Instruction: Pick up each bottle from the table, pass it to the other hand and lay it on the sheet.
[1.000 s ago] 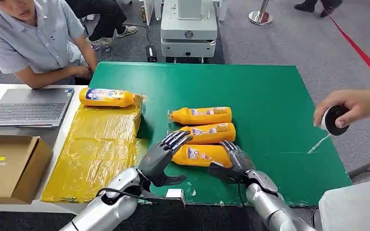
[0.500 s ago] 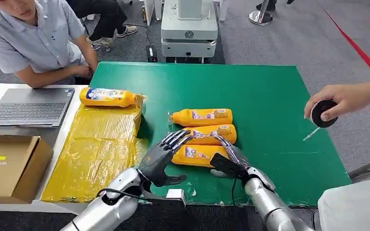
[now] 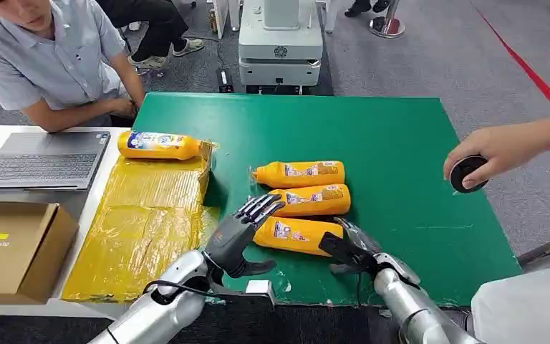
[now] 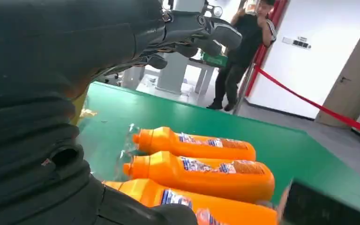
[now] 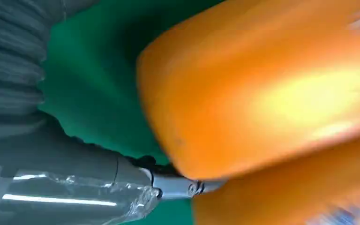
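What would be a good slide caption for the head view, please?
Right hand at the nearest of three orange bottles on the green table; one bottle already lies on the yellow sheet.

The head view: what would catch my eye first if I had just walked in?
Probably the three orange bottles lying side by side in the middle of the green table, with the left robot hand and right robot hand at either end of the nearest bottle. A fourth bottle lies on the yellow sheet to the left.

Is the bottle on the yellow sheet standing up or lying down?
Lying down. The bottle rests on its side along the far edge of the yellow sheet, cap pointing right.
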You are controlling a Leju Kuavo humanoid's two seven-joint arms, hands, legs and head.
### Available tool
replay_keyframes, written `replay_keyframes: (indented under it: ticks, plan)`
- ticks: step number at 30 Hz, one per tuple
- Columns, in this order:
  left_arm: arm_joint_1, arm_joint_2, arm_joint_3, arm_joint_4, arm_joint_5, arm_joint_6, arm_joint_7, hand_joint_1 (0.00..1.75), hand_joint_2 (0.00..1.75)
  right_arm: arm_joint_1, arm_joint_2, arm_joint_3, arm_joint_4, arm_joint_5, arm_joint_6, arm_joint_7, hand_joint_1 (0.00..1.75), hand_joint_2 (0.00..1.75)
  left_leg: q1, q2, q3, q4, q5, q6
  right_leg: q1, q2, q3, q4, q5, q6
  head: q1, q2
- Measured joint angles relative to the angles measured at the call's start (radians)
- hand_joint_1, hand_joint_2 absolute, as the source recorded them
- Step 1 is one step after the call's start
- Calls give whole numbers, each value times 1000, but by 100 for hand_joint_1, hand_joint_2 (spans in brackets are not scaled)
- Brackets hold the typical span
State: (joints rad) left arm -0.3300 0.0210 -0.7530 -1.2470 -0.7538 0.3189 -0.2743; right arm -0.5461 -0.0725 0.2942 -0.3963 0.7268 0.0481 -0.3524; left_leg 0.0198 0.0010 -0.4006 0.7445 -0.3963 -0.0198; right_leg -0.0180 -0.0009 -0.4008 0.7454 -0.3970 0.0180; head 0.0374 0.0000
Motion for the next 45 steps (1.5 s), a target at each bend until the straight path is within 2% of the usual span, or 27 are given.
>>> replay_keyframes:
  ticks: [14,36,45]
  plan:
    - [-10,-6,-10,19,12,4,0,0,175,-24,-10,53,26,49,9,45,0,175,0,0,0,0,0,0,0,0,0,0,0,0,-2,0]
    - [-6,8,-19,11,-1,17,14,0,175,-27,6,72,22,73,-71,72,0,175,0,0,0,0,0,0,0,0,0,0,0,0,0,0]
    - [5,12,-17,-3,-10,16,19,0,175,-27,20,72,12,64,-69,80,0,175,0,0,0,0,0,0,0,0,0,0,0,0,0,0]
